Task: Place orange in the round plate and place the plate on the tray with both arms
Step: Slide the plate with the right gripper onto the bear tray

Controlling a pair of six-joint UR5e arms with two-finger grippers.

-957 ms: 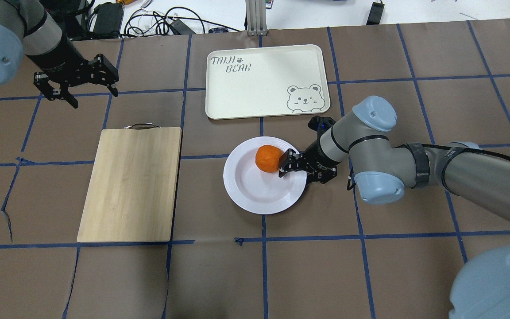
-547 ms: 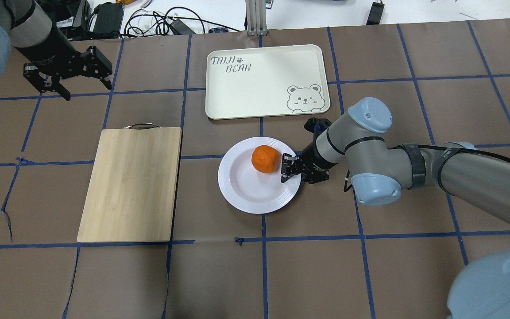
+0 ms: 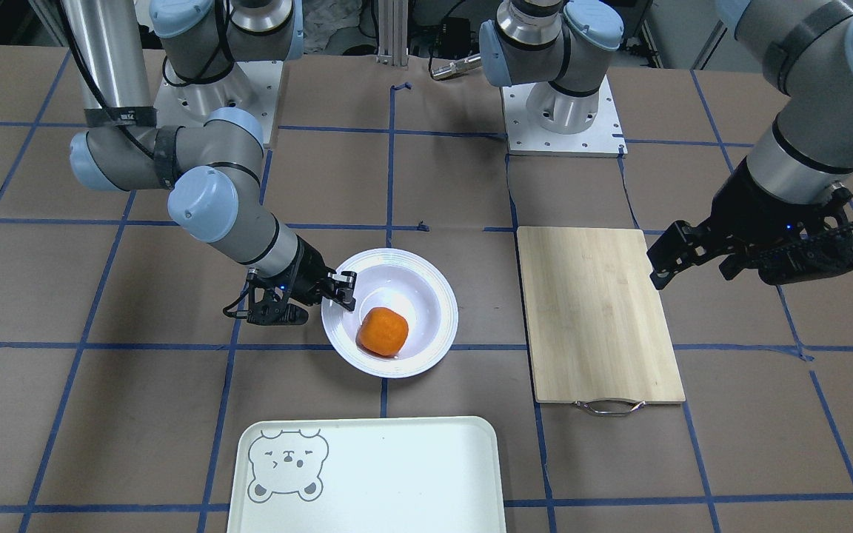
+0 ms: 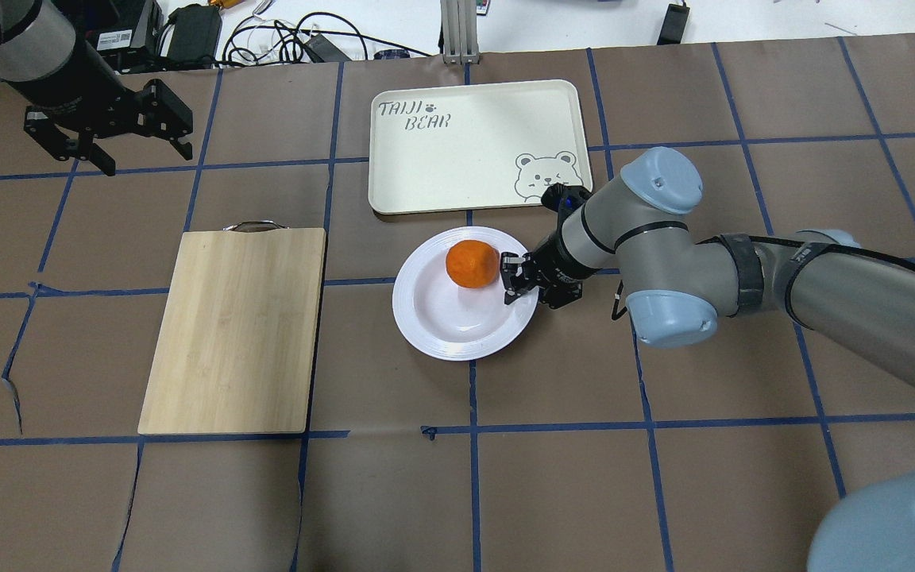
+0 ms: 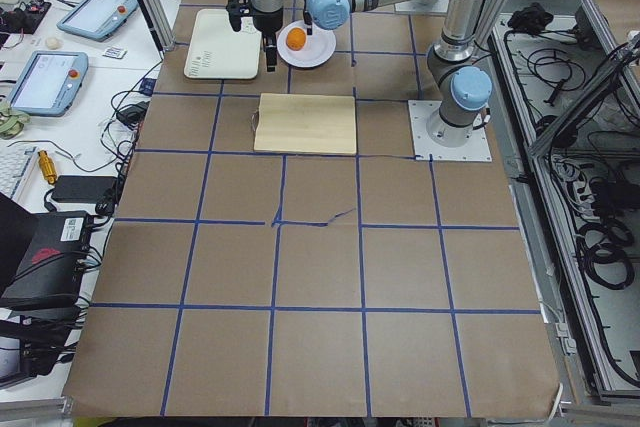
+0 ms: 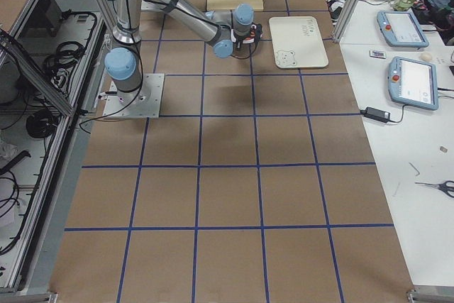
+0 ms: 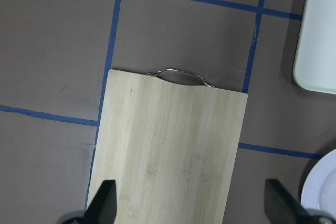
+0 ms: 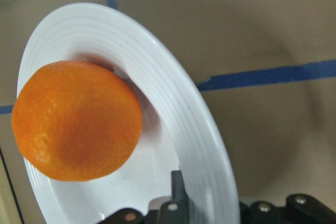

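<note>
The orange lies in the white round plate, toward its far side, seen close in the right wrist view as orange on plate. My right gripper is shut on the plate's right rim, one finger over the rim. The mint-white tray with the bear face lies just beyond the plate, bare. My left gripper hangs open and holds nothing, over the far left of the table beyond the wooden board. From the front, the plate and right gripper show the same grip.
A wooden board with a metal handle lies left of the plate; it fills the left wrist view. Cables and power bricks crowd the far table edge. Brown paper with blue tape lines covers the table.
The right gripper has carried the plate and orange a little left and then toward the tray. The left gripper has risen a little.
</note>
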